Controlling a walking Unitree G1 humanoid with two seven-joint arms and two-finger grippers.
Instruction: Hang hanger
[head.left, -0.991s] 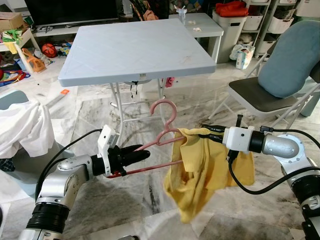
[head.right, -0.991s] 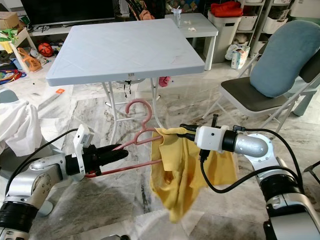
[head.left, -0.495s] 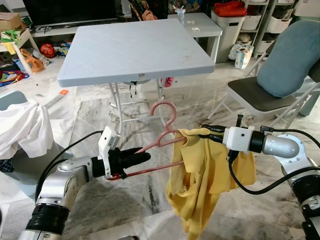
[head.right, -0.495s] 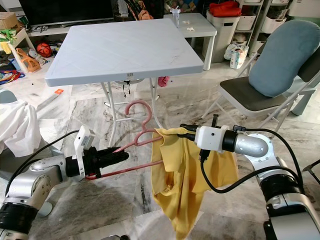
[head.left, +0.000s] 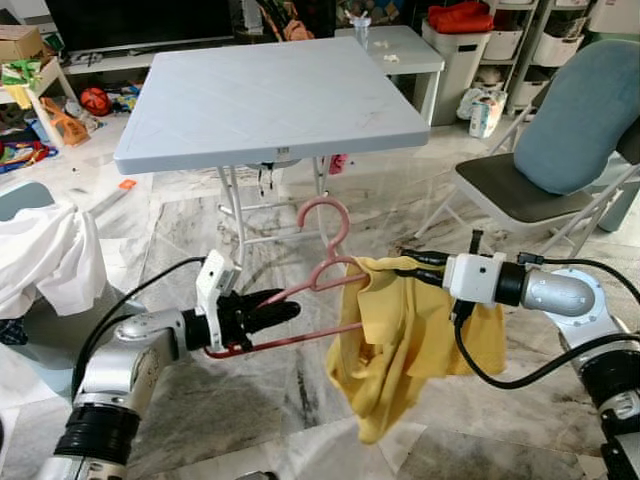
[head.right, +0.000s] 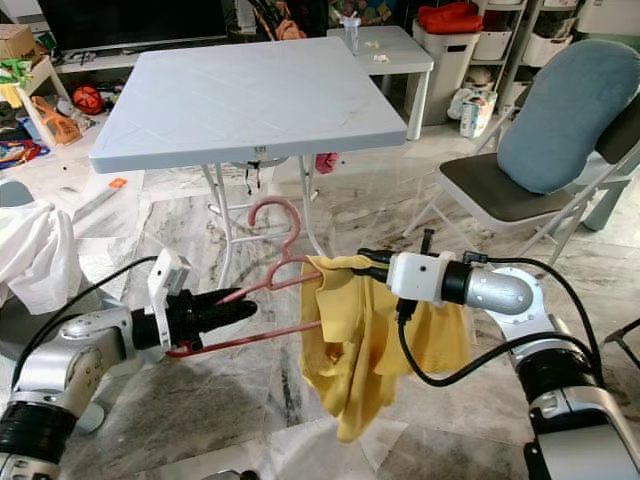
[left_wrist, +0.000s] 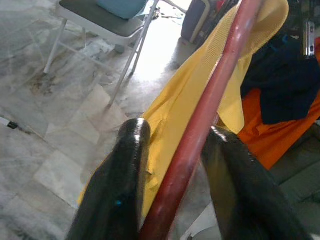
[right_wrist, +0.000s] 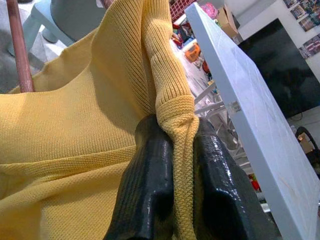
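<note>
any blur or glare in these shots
Left and right eye views: sharp, evenly lit. Left wrist view: pink hanger and black fingers soft, close to the lens; floor by the chair washed out. Right wrist view: yellow garment knit crisp.

I looked down at a shiny marble floor (head.left: 200, 410) with grey streaks. A light blue folding table (head.left: 270, 95) stood in front of me on thin white legs. To the right was a folding chair (head.left: 530, 190) with a blue cushion (head.left: 585, 115) leaning on its back. Behind the table I saw a small white table (head.left: 405, 45), white storage bins (head.left: 505, 40) on shelves and a dark TV (head.left: 140, 20). Toys (head.left: 60, 110) lay scattered at the far left. A white cloth (head.left: 45, 255) hung over a grey bin near me.
</note>
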